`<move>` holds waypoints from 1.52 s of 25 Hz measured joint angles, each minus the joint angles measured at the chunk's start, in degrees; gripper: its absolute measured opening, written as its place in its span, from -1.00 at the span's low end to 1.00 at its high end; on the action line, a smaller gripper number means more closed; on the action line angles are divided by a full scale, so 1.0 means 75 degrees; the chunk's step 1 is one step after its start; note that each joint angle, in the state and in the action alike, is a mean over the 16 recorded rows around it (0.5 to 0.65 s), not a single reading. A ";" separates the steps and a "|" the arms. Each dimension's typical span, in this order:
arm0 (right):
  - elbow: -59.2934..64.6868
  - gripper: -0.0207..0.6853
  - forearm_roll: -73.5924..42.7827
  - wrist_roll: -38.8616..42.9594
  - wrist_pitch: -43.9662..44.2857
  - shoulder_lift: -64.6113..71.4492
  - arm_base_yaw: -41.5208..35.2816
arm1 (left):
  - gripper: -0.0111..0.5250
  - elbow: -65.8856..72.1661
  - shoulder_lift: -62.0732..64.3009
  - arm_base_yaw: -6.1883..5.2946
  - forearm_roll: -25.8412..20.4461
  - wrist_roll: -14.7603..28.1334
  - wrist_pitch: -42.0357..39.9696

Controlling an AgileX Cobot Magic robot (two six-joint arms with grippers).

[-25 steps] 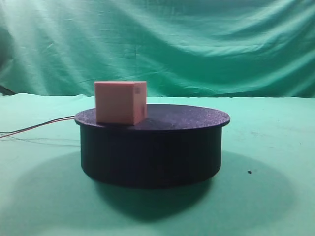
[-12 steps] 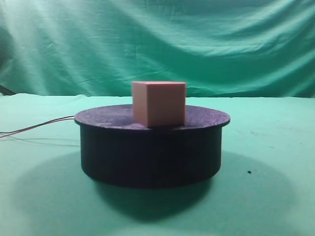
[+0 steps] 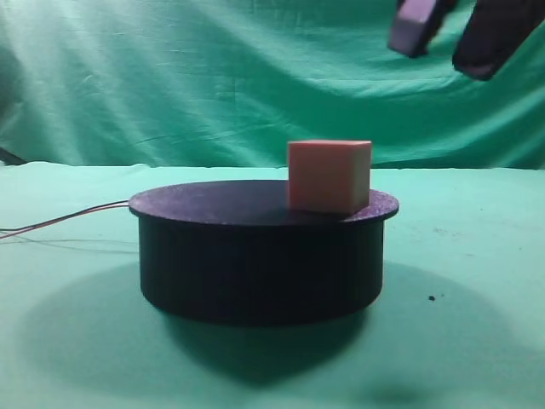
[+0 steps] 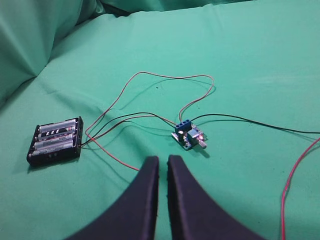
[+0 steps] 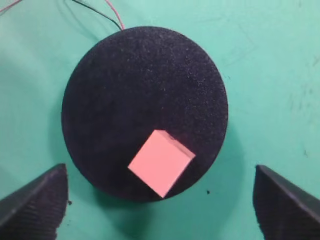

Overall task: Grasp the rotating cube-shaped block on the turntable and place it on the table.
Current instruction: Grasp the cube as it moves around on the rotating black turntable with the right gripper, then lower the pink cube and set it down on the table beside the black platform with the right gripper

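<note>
The pinkish cube-shaped block [image 3: 328, 176] rests on the right part of the black turntable [image 3: 255, 264], which stands on the green table [image 3: 477, 256]. My right gripper [image 3: 443, 55] hangs open high above the turntable's right side, holding nothing. From the right wrist, the block [image 5: 161, 162] lies near the disc's [image 5: 135, 90] lower edge, turned diagonally, with the two fingers far apart on either side below it. My left gripper [image 4: 162, 159] is shut and empty over bare cloth, away from the turntable.
Thin red wires [image 3: 60, 220] trail left from the turntable. In the left wrist view a black battery pack [image 4: 55, 141] and a small blue circuit board [image 4: 189, 136] lie on the cloth, joined by looping wires [image 4: 150, 75]. A green backdrop [image 3: 213, 77] hangs behind.
The block has ridden the turning disc from its left side to its right side. My right gripper's fingers have come into the top right of the exterior view, spread open.
</note>
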 joint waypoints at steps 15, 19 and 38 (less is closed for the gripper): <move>-0.1020 0.01 -0.1046 0.0059 0.0116 0.1315 0.0009 | -0.96 0.0000 0.0000 0.0000 0.0000 0.0000 0.0000; -0.1096 -0.21 -0.1469 0.0488 0.0532 0.1038 -0.0057 | -0.96 0.0000 0.0000 0.0000 0.0000 0.0000 0.0000; 0.1321 0.15 -0.1615 0.1519 -0.0388 0.0206 -0.0804 | -0.96 0.0000 0.0000 0.0000 0.0000 0.0000 0.0000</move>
